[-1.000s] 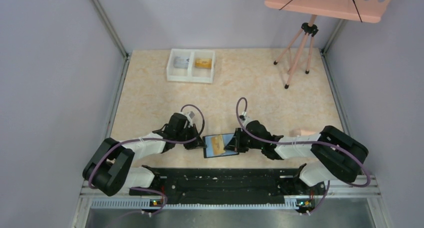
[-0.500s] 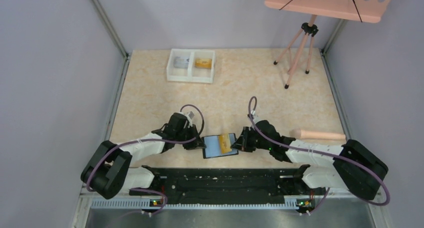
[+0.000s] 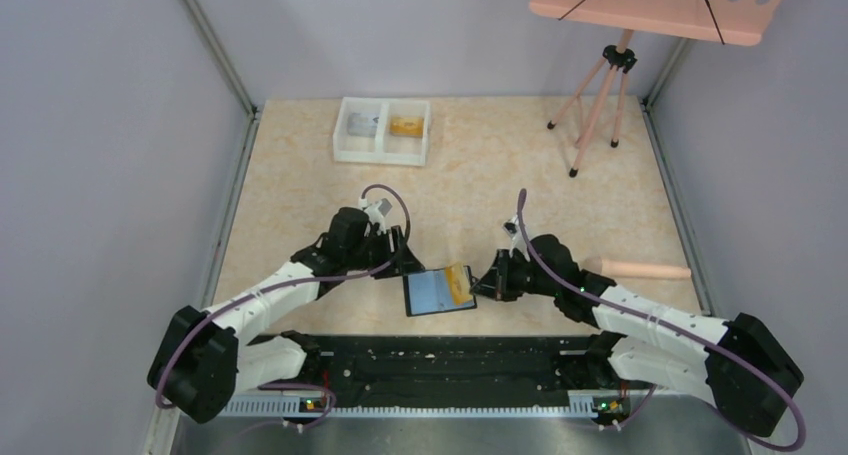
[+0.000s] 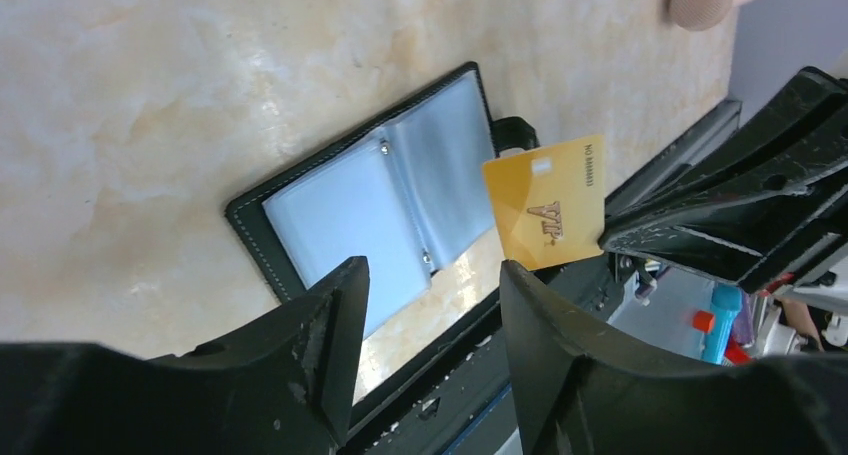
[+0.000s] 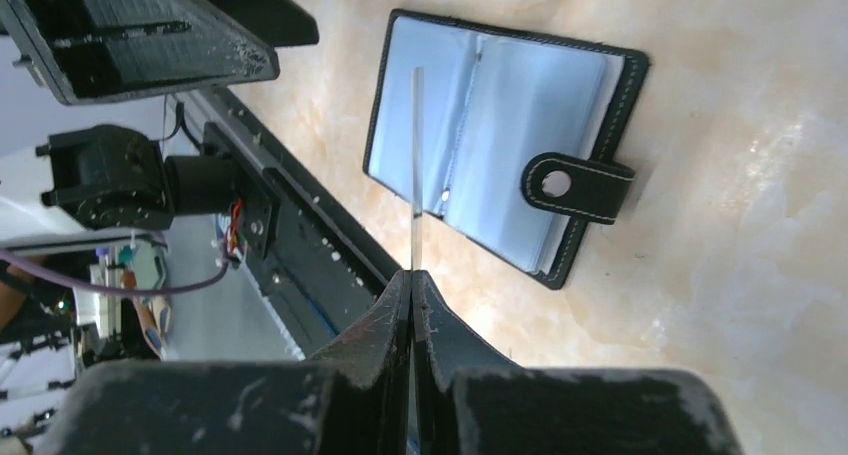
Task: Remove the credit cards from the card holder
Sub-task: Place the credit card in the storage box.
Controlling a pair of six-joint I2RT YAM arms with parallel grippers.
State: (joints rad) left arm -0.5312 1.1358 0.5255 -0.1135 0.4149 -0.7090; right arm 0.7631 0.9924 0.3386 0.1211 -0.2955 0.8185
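The card holder (image 3: 432,293) lies open on the table near the front edge, its blue-grey sleeves (image 4: 380,190) inside a black border. One orange-gold credit card (image 3: 460,282) hangs just over the holder's right end, clear of the sleeves (image 4: 545,215). My right gripper (image 3: 484,284) is shut on that card's right edge; in the right wrist view the card (image 5: 415,155) shows edge-on above the closed jaws (image 5: 411,275). My left gripper (image 3: 408,262) is open just behind the holder's left end, nothing between its fingers (image 4: 432,275).
A white two-compartment tray (image 3: 380,158) stands at the back, a grey item and an orange one inside. A pink tripod stand (image 3: 598,100) rises at the back right. A pink rod (image 3: 640,269) lies behind my right arm. A black rail (image 3: 440,360) runs along the near edge.
My left gripper opened, let go of the holder's left end and drew back. My right gripper pulled the orange-gold card rightward out of the sleeve.
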